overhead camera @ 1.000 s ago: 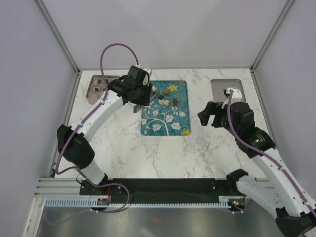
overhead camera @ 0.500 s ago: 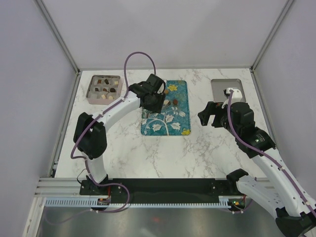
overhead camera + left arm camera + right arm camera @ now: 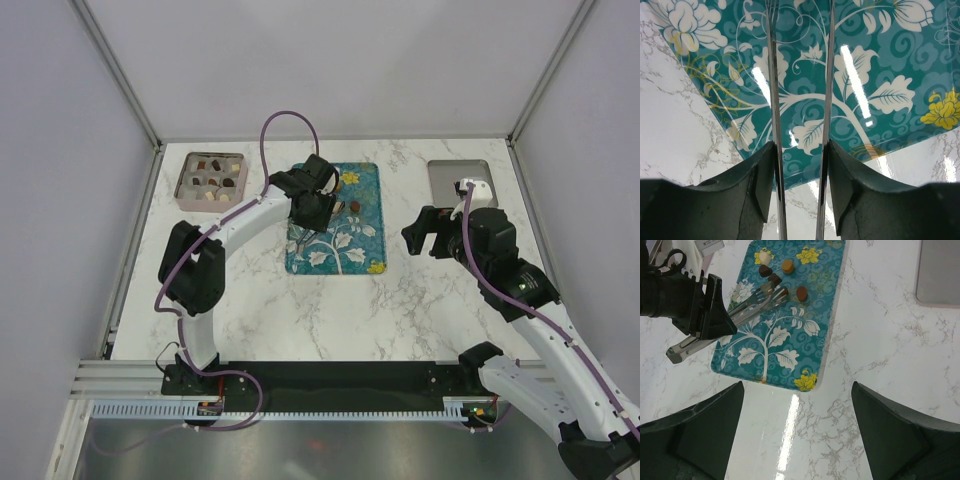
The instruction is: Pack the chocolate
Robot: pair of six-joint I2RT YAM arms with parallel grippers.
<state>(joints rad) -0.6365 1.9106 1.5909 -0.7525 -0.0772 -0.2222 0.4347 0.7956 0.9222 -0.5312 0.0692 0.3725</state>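
Currently: left tool [image 3: 800, 150] clenched on the metal tongs [image 3: 772, 90], above the teal floral tray [image 3: 340, 250] at mid-desk [image 3: 400, 300]. The tong tips are just beside a dark piece of the loose chocolate [image 3: 801, 292] on the tray's far end. Further chocolate lies in the square box [image 3: 183, 180], far left. Right tool [image 3: 422, 232] released, empty, right of the tray.

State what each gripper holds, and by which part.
Left gripper clamps the metal tongs across both arms, nearer the hinge end; right gripper holds nothing.
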